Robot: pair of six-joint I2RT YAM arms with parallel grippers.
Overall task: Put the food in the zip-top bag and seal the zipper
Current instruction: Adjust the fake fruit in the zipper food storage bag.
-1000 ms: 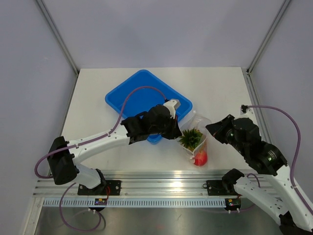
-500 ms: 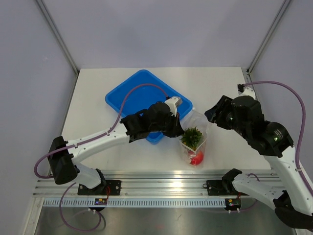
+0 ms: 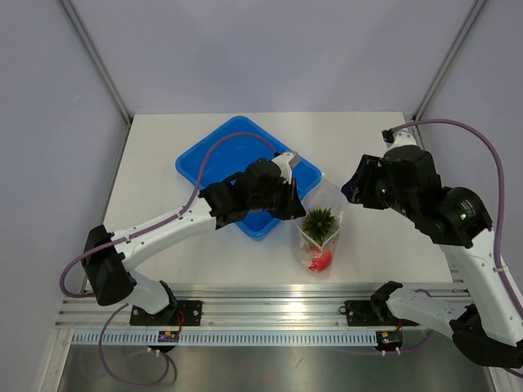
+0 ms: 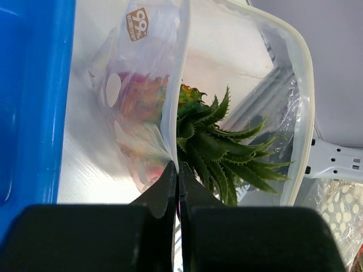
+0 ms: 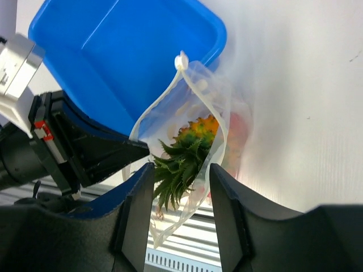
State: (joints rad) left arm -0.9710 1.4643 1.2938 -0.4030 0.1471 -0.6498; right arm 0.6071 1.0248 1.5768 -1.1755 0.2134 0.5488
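- Top view: the left gripper (image 3: 294, 206) has its fingers pressed together on the top edge of the zip-top bag (image 3: 325, 243).
- The bag stands on the white table (image 3: 376, 147), at about 5 o'clock from the blue tray (image 3: 216, 159), just beside its corner.
- The pineapple (image 3: 319, 223) is inside the bag with its green leaves up. A red fruit (image 3: 324, 261) lies under it, at 6 o'clock.
- The right gripper (image 3: 353, 186) is at 2 o'clock from the bag and does not touch it.
- Left wrist view: the left gripper (image 4: 177, 170) pinches one thin side of the bag (image 4: 130, 73) between its two black fingers (image 4: 164, 190).
- The zipper (image 4: 304, 96) is not pressed shut, so the bag's mouth gapes wide. The pineapple (image 4: 218, 150) shows in the gap. Something red is blurry behind the plastic at 9 o'clock from it.
- The tray (image 4: 31, 90) fills the side at 9 o'clock.
- Right wrist view: the right gripper (image 5: 181, 190) has its fingers (image 5: 139, 212) spread apart and holds nothing.
- Close in front of it sits the bag (image 5: 195, 90) with the pineapple (image 5: 195, 131) and a red fruit (image 5: 239, 127) inside. The tray (image 5: 136, 51) is at 11 o'clock.
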